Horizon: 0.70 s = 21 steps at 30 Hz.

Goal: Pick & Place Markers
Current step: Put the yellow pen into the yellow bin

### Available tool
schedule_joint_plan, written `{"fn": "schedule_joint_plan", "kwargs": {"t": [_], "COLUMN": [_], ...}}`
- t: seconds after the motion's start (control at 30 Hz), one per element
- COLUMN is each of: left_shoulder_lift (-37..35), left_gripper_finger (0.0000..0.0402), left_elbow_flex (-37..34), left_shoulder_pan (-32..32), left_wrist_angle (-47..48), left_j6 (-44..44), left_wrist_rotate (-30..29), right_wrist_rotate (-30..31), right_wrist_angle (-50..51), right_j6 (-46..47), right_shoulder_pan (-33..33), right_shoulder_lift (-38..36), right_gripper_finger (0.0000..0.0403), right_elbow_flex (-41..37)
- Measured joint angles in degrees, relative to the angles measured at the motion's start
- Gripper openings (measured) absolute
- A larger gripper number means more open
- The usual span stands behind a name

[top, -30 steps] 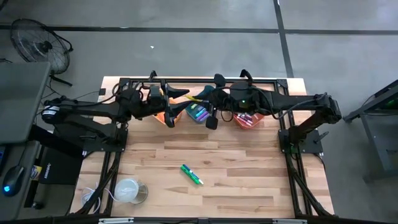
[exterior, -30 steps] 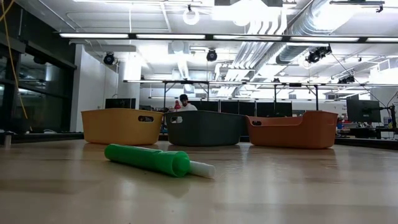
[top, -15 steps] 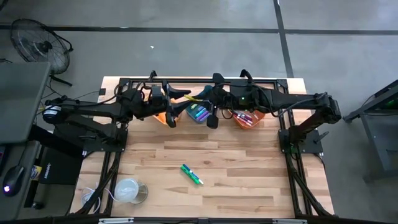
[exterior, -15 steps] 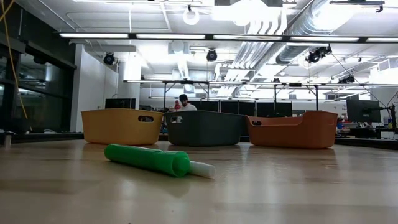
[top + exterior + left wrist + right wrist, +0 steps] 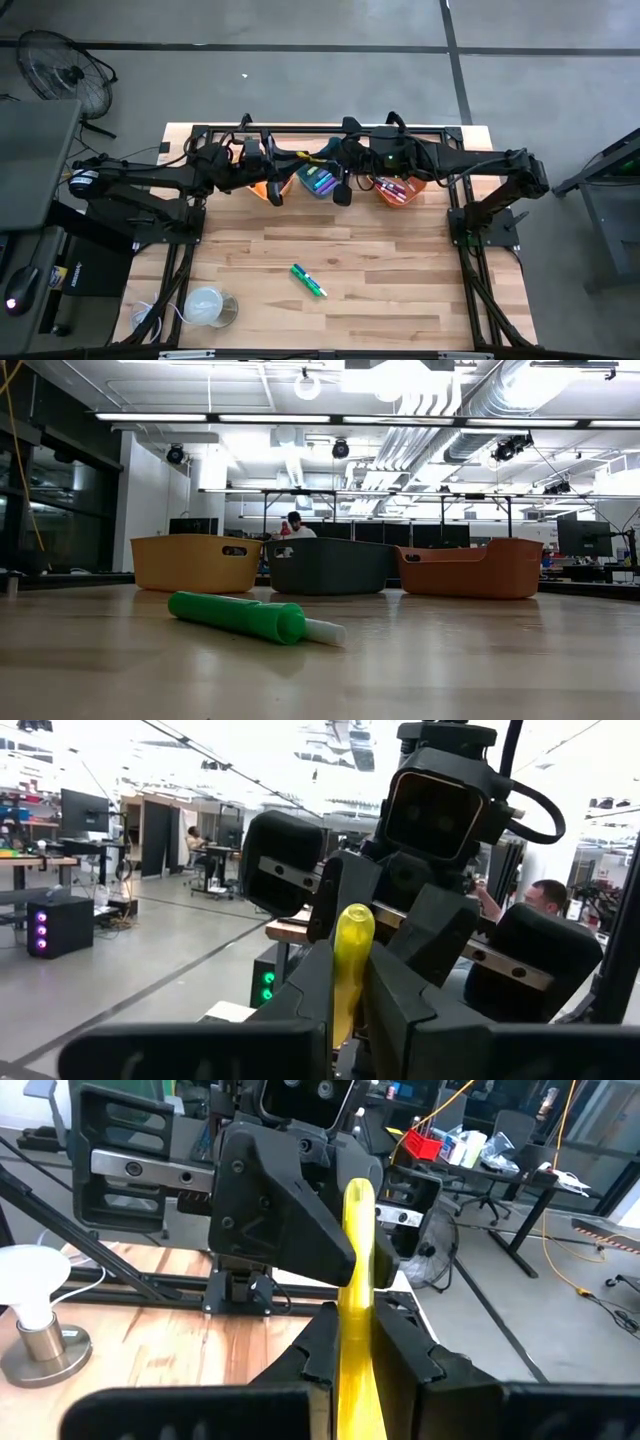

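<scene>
Yellow marker [image 5: 352, 965] is pinched by both claws at once, left claw [image 5: 345, 1010] and right claw [image 5: 358, 1342], above the bins at the table's far edge. Green marker [image 5: 308, 280] lies mid-table [image 5: 400, 290].

Three bins [image 5: 330, 565] line the table's [image 5: 400, 290] far edge; a white cup-like thing [image 5: 205, 305] sits near its front corner.

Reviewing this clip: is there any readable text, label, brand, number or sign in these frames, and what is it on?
None can be read.
Green marker: no legible print on its barrel.
Yellow marker held between both grippers: no print visible.
Yellow bin, grey bin, orange bin: no labels visible.
Monitors in the room behind: too small to read.
</scene>
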State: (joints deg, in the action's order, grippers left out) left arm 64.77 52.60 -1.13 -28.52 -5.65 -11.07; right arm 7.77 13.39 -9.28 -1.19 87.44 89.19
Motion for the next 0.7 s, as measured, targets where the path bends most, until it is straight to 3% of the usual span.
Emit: {"fn": "schedule_joint_plan", "kwargs": {"t": [0.7], "left_shoulder_lift": [0.04], "left_gripper_finger": [0.0025], "left_elbow_flex": [-0.02], "left_shoulder_pan": [0.00], "left_wrist_angle": [0.03], "left_j6": [-0.20], "left_wrist_rotate": [0.04], "right_wrist_rotate": [-0.22], "right_wrist_angle": [0.70], "right_j6": [0.22], "right_shoulder_pan": [0.02], "right_shoulder_lift": [0.00], "right_gripper_finger": [0.0030], "right_elbow_flex": [0.00]}}
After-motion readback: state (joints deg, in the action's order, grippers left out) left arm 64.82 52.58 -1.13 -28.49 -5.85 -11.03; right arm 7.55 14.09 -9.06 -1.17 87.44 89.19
